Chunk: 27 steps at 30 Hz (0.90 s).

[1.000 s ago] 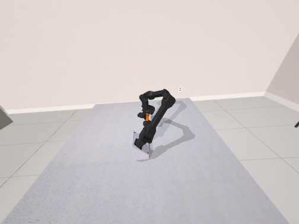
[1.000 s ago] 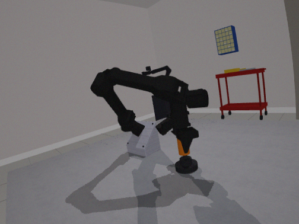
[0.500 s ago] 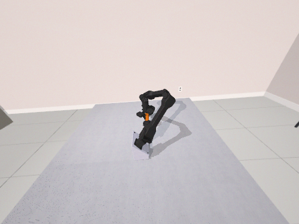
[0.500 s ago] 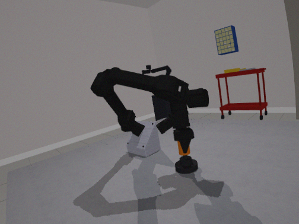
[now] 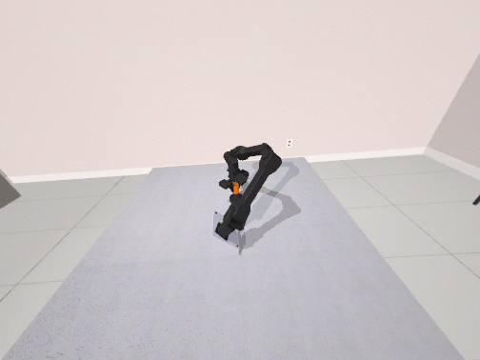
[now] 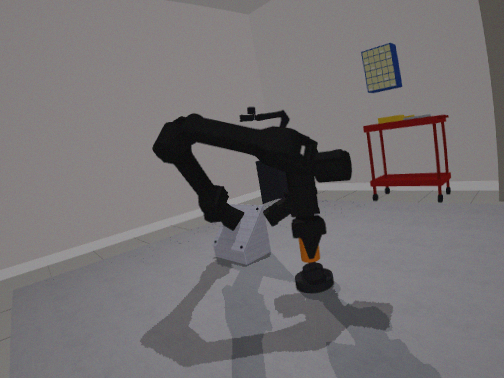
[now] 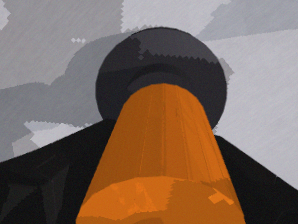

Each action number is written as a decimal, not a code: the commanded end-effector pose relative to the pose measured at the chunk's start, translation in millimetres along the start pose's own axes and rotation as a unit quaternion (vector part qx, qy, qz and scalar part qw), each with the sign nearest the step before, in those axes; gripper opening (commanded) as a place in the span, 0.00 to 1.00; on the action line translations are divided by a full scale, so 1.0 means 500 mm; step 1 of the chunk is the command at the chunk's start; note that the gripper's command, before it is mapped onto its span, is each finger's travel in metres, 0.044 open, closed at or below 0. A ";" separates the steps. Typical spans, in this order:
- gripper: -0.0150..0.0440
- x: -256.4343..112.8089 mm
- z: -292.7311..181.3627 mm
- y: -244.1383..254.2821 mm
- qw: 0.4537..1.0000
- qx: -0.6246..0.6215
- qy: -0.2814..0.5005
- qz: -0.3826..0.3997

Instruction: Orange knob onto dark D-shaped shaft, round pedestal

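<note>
The orange knob (image 5: 236, 189) (image 6: 303, 251) (image 7: 162, 135) is a tall, nearly upright cylinder. My gripper (image 5: 235, 186) (image 6: 310, 250) (image 7: 161, 136) is shut on it, with one finger on each side in the wrist view. The dark round pedestal (image 5: 234, 197) (image 6: 314, 282) (image 7: 162, 42) stands right below the knob. In the exterior view the knob's lower end is just above the pedestal's raised middle, with a small dark part between them. The knob hides the shaft in the wrist view. The hole and both flat sides are hidden, and I cannot tell whether the shaft's tip is in the hole.
The arm's pale wedge-shaped base (image 5: 216, 224) (image 6: 255, 240) stands on the grey table (image 5: 190, 305) (image 6: 150, 280), away from the pedestal. A red cart (image 6: 410, 181) stands far behind. The arm's shadows fall across the table.
</note>
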State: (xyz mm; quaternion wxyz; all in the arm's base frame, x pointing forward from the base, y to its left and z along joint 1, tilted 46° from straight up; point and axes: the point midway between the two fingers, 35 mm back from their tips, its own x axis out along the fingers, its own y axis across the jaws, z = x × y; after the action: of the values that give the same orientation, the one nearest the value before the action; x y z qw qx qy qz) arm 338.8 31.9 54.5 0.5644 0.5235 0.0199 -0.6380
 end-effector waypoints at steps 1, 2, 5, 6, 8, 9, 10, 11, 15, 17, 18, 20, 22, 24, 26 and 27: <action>0.25 -0.007 -0.001 -0.001 1.000 0.007 0.003 0.000; 0.25 -0.007 -0.001 -0.001 1.000 0.015 0.003 0.000; 0.25 -0.006 -0.001 0.000 0.998 0.065 0.003 0.000; 0.25 -0.006 -0.002 0.000 0.996 0.086 0.003 0.000; 0.25 -0.004 -0.003 0.001 0.994 0.106 0.003 0.000; 0.25 -0.004 -0.003 0.001 0.994 0.106 0.003 0.000; 0.25 -0.003 -0.003 0.001 0.994 0.106 0.003 0.000; 0.25 -0.001 -0.003 0.002 0.994 0.106 0.003 0.000; 0.25 0.003 -0.002 0.000 0.994 0.106 0.003 0.000; 0.25 0.004 -0.002 0.000 0.994 0.106 0.003 0.000; 0.25 0.004 -0.002 0.000 0.994 0.106 0.003 0.000; 0.25 0.004 -0.002 0.000 0.994 0.106 0.003 0.000; 0.25 0.005 -0.002 0.000 0.995 0.103 0.003 0.000; 0.25 0.005 -0.002 0.000 0.996 0.094 0.003 0.000; 0.25 0.005 -0.002 0.000 0.996 0.086 0.003 0.000; 0.25 0.005 -0.002 0.000 0.997 0.082 0.003 0.000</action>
State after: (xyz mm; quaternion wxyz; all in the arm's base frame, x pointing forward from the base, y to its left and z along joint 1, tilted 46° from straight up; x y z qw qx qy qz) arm 340.1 30.6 52.6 0.5129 0.5757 -0.0389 -0.6356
